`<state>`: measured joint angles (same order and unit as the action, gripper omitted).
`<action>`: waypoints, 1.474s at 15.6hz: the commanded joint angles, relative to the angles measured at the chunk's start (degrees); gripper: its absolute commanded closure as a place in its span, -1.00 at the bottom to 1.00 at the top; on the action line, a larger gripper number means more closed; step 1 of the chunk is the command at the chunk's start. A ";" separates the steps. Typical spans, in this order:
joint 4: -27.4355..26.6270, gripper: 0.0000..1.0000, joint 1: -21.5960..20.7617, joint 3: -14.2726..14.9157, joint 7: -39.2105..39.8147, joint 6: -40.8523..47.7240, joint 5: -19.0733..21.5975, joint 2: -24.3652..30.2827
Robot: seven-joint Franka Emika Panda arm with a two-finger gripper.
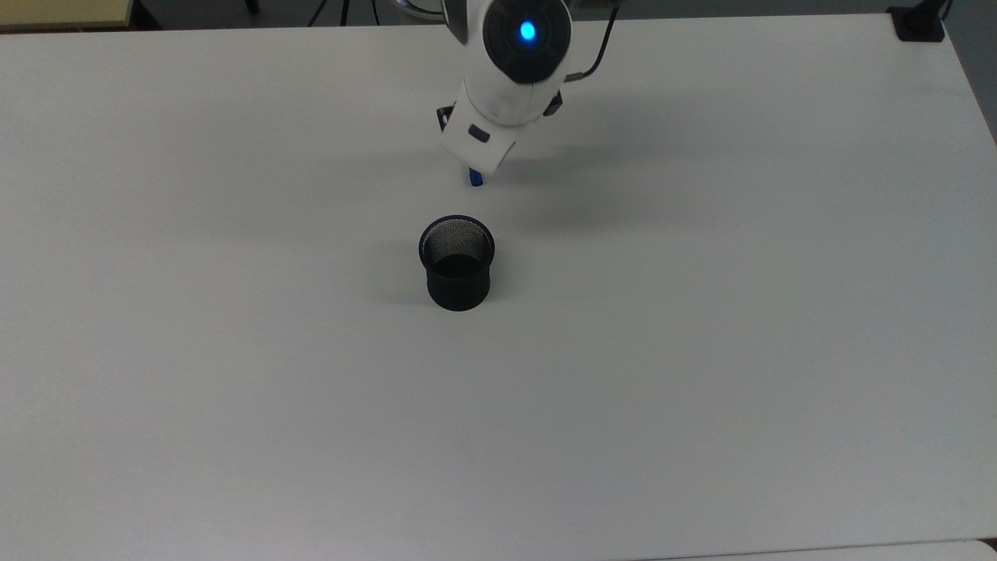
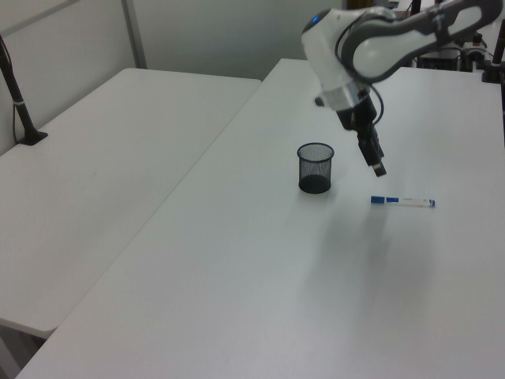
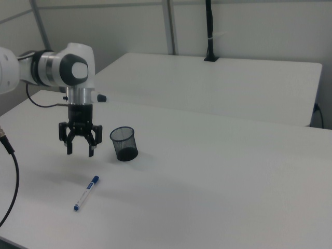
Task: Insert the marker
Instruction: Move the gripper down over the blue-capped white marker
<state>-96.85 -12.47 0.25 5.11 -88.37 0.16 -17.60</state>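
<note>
The marker [image 2: 402, 202] lies flat on the white table, white-barrelled with a blue cap [image 3: 95, 180]. In the top view the arm [image 1: 506, 70] covers all of it except the cap end [image 1: 476, 179]. A black mesh cup [image 1: 457, 263] stands upright a short way from the cap, and it has nothing in it. My gripper [image 3: 79, 152] hangs above the marker, pointing down, open, with nothing between its fingers. In the left view the gripper [image 2: 379, 167] sits well clear of the table, between cup [image 2: 316, 167] and marker.
A second white table [image 2: 95, 158] adjoins on the left view's left, with a black clamped post [image 2: 20, 103]. A black clamp [image 1: 919, 23] sits at the top view's upper right corner. A dark cable [image 3: 11, 171] hangs at the right view's left edge.
</note>
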 commanded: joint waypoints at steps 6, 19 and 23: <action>0.26 -0.10 -1.06 0.63 2.97 -2.15 -1.04 -3.76; -0.18 -0.10 -2.29 0.63 5.79 -4.61 -7.63 -7.62; -2.28 -0.10 -2.55 0.80 5.70 -5.49 -7.72 -7.63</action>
<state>-96.78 -14.30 0.54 9.26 -92.05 -6.82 -25.52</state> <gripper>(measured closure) 0.445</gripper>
